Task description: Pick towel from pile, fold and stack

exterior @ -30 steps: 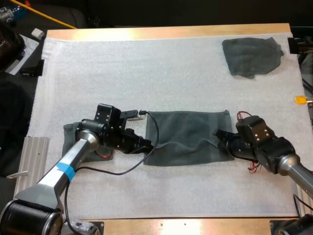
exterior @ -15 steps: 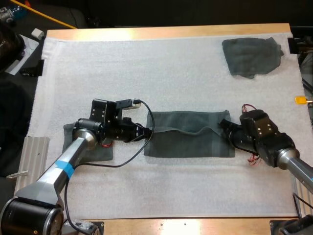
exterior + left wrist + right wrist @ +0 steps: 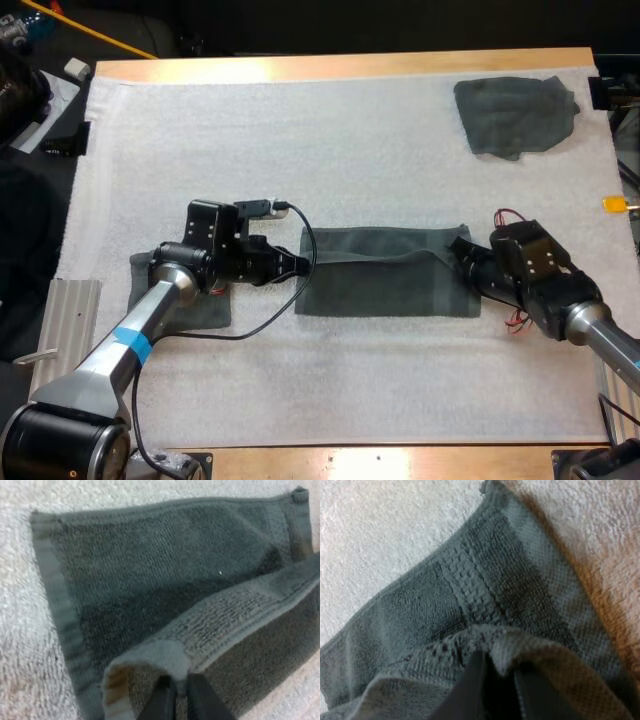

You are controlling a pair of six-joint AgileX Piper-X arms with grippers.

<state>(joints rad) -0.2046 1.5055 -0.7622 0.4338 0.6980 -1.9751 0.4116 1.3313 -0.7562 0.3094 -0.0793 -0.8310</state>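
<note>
The flat towel [image 3: 385, 292] lies on the white mat [image 3: 300, 150] mid-desk [image 3: 340, 65], slightly toward the near edge. The left tool [image 3: 298, 267] pinches a lifted layer at the towel's left end, its fingers [image 3: 200, 695] pressed on the cloth from both sides. The right tool [image 3: 462, 262] pinches the matching layer at the right end. Gripping both ends probably lets that layer travel level, so the hems meet squarely. The crumpled towel [image 3: 515, 115] at the far right corner serves as the pile. The folded towel [image 3: 212, 310] near the left edge, under the left arm, looks like the stack's base.
</note>
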